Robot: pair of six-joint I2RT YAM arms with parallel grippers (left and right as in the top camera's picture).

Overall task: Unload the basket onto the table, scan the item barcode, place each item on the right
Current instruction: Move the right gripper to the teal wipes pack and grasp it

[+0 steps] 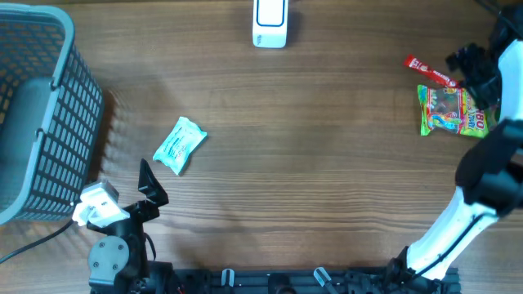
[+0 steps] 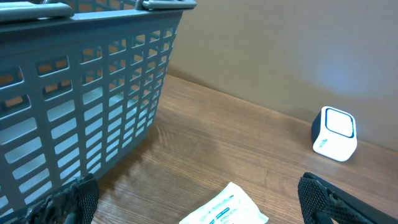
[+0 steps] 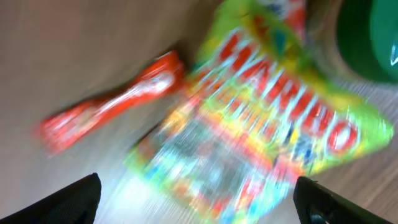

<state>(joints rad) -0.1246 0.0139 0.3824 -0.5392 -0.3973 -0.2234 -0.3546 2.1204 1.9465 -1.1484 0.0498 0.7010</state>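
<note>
- Grey slatted plastic basket (image 1: 49,106) at left edge of wooden worktop (image 1: 327,180); white boxy scanner (image 1: 270,24) far centre, unobstructed
- Left claw (image 2: 202,202) raised, spread open; crinkled teal packet (image 1: 180,144) just ahead of it
- Right claw (image 3: 199,202) open, empty, above glossy Haribo bag (image 1: 453,110) at right; red stick pack (image 1: 431,71) just beside
</note>
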